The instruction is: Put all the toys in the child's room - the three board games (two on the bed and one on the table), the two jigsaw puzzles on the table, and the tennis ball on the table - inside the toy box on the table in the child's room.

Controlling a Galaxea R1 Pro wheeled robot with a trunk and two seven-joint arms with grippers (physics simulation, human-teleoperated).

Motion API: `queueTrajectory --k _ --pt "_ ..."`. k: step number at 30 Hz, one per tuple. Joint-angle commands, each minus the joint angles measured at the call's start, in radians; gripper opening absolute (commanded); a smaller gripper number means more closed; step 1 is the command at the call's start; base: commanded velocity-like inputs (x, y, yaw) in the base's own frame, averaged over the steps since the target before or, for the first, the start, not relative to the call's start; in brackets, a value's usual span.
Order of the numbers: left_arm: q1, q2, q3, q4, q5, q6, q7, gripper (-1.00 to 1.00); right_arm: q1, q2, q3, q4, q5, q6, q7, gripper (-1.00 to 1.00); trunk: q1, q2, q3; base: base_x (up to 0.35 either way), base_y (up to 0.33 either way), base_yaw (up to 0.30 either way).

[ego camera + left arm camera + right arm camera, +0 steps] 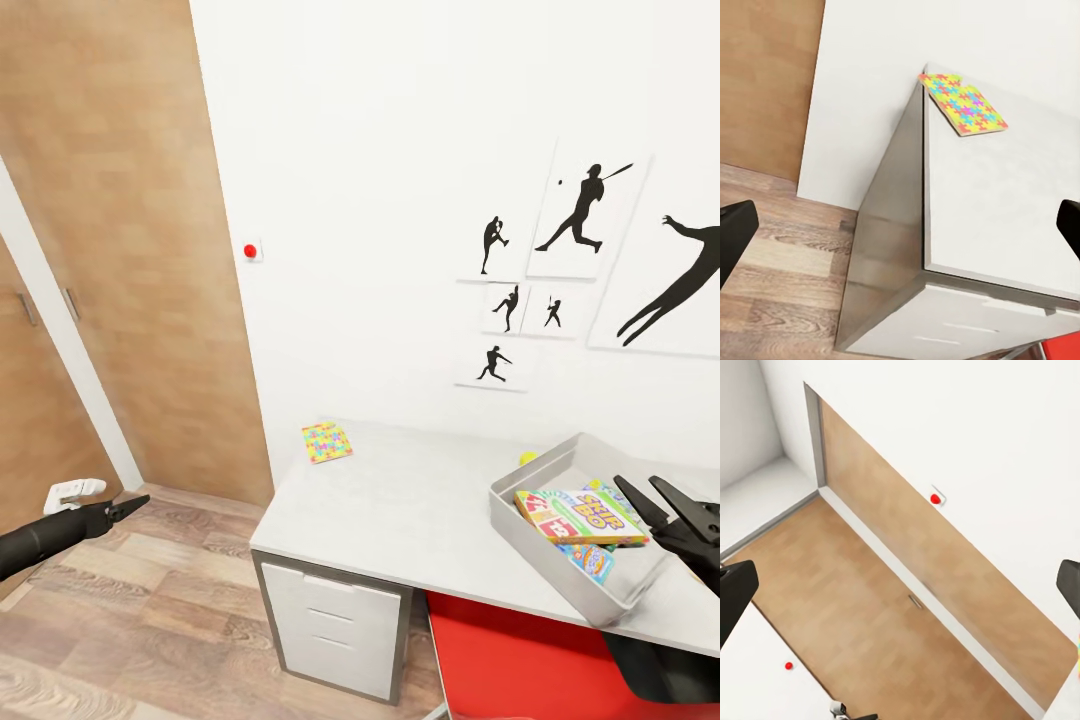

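One jigsaw puzzle (326,441) (963,103) lies flat on the far left corner of the table (400,500), by the wall. The toy box (520,530) sits at the table's right end. In it lie the "SKIP-BO" board game (585,515) and a blue box (590,562). The tennis ball (527,457) peeks over the box's far rim. My right gripper (640,490) (902,592) hangs open over the toy box with nothing in it. My left gripper (135,503) (902,229) is open and empty over the floor, left of the table.
A drawer unit (335,625) stands under the table's left end. A red chair (520,660) is tucked under its right part. Wooden doors (120,250) fill the left wall. Baseball silhouettes (580,210) hang above the table. Wood-plank floor (130,610) lies left.
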Motion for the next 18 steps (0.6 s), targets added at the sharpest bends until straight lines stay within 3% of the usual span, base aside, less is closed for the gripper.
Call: queueTrajectory --k 1,9,18 --pt "-0.001 0.0 0.001 0.0 0.007 0.008 -0.001 1.0 -0.001 0.0 0.0 0.0 -0.003 0.006 0.001 1.0 0.001 -0.002 -0.002 0.0 0.0 0.0" --pt "-0.001 0.0 0.001 0.0 0.007 0.007 -0.001 1.0 0.0 0.001 0.0 0.0 -0.003 0.006 -0.001 1.0 0.001 -0.002 -0.002 0.0 0.046 0.0" --pt "-0.001 -0.001 0.001 0.0 0.007 0.007 -0.001 1.0 -0.001 0.001 0.001 -0.001 -0.003 0.007 -0.027 1.0 0.001 -0.002 -0.002 0.0 0.2 -0.04"
